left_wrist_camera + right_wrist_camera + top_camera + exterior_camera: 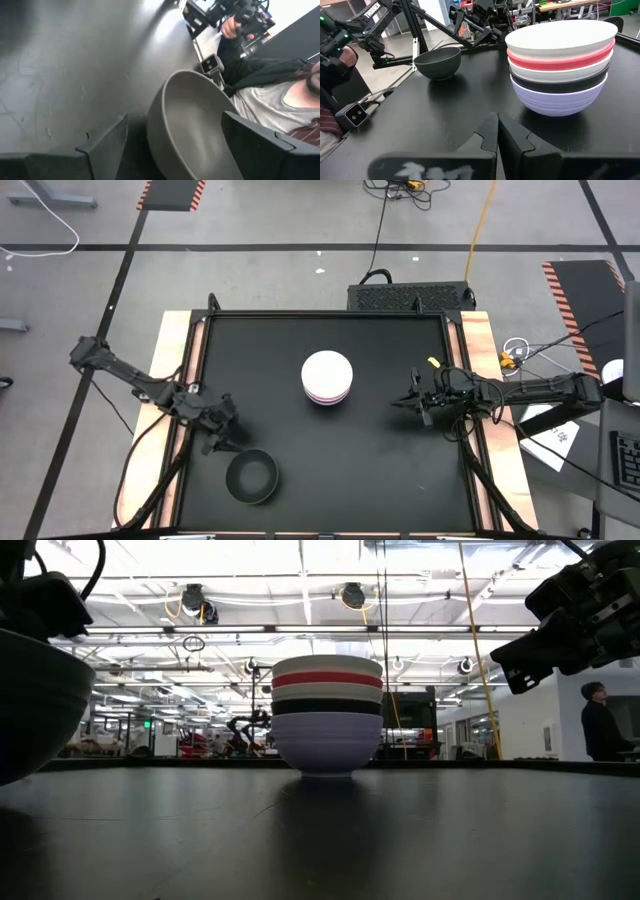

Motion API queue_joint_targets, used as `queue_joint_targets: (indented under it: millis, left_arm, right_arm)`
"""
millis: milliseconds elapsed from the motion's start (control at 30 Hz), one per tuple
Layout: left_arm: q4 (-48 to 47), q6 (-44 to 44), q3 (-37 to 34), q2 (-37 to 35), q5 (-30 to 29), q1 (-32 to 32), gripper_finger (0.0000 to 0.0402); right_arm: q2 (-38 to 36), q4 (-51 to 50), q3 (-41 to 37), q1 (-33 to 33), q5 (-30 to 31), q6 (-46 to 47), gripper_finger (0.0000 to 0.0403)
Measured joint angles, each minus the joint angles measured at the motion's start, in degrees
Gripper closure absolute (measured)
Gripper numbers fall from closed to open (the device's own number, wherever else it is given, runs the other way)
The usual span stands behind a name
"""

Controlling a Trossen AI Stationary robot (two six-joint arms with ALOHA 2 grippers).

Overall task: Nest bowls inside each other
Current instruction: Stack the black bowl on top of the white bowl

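A round black plastic bowl (251, 478) stands alone on the black desk (380, 450) at the near left. The left gripper (226, 437) is just beside its rim, fingers wide apart and holding nothing. In the middle stands a stack of five nested bowls (327, 377), white on top and lavender at the bottom. The right gripper (404, 400) is to the right of it, fingers closed together and empty.

One piece of lettering can be half made out: white capitals running along the dark robot arm (375, 11) that shows far beyond the right gripper, across the black tabletop. They seem to spell "TROSSEN", though the letters are small and slanted, so I would not swear to each one. The white sheet of paper (553, 435) lying off the tabletop's edge, behind the right gripper, carries dark marks too small to read.
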Motion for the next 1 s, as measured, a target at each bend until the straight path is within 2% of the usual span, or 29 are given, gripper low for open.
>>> queue_joint_targets:
  millis: [233, 367, 467, 700, 867, 1000]
  left_arm:
    - [-11.1, -5.0, 8.8, 4.4, -0.2, -2.0, 0.0080]
    - [-22.5, -8.9, 16.1, 9.4, -1.7, -2.6, 0.0080]
    - [-27.2, -11.0, 20.6, 14.2, -2.2, -3.1, 0.0080]
    - [-33.0, -14.3, 27.6, 25.5, -2.1, -4.5, 0.0080]
    - [-33.8, -15.9, 29.5, 31.9, -0.8, -5.2, 0.0080]
    - [-34.3, -16.8, 29.6, 34.3, 0.3, -5.1, 0.0080]
  right_arm:
    - [0.0, 0.0, 0.0, 0.0, 0.0, 0.0, 0.0403]
    - [0.0, 0.0, 0.0, 0.0, 0.0, 0.0, 0.0403]
    - [0.0, 0.0, 0.0, 0.0, 0.0, -0.2, 0.0403]
    - [0.0, 0.0, 0.0, 0.0, 0.0, -0.4, 0.0403]
    - [0.0, 0.0, 0.0, 0.0, 0.0, -0.4, 0.0403]
    - [0.0, 0.0, 0.0, 0.0, 0.0, -0.8, 0.0403]
